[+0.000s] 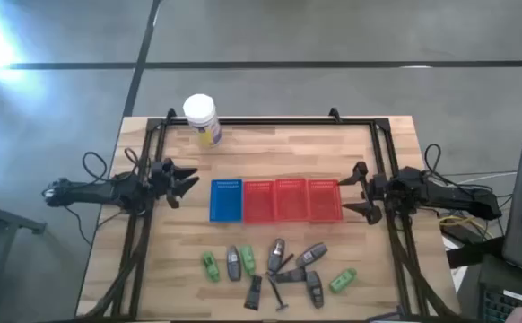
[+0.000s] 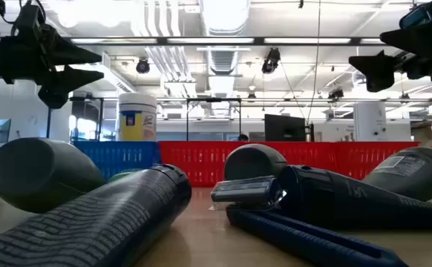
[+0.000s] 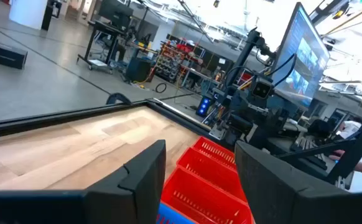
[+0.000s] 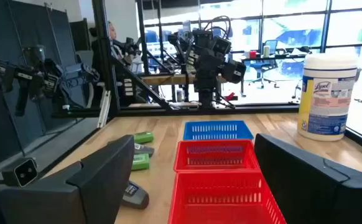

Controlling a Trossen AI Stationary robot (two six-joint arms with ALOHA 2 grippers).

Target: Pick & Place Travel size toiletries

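Note:
The travel size toiletries lie scattered on the wood near the table's near edge: bright green little bottles (image 1: 210,266) (image 1: 342,281), grey tubes with dark ends (image 1: 233,263) (image 1: 312,255) and thin black pieces (image 1: 254,292). In the low view a grey tube (image 2: 105,215) fills the foreground. My left gripper (image 1: 187,182) hovers open above the table, left of the blue basket (image 1: 226,199). My right gripper (image 1: 355,189) hovers open to the right of the red baskets (image 1: 292,199). Neither touches anything.
A big white jar with a yellow label (image 1: 202,118) stands near the table's far edge. One blue and three red ribbed baskets sit in a row at mid-table. A black frame (image 1: 270,120) runs along the table's edges. Bare wood lies between baskets and jar.

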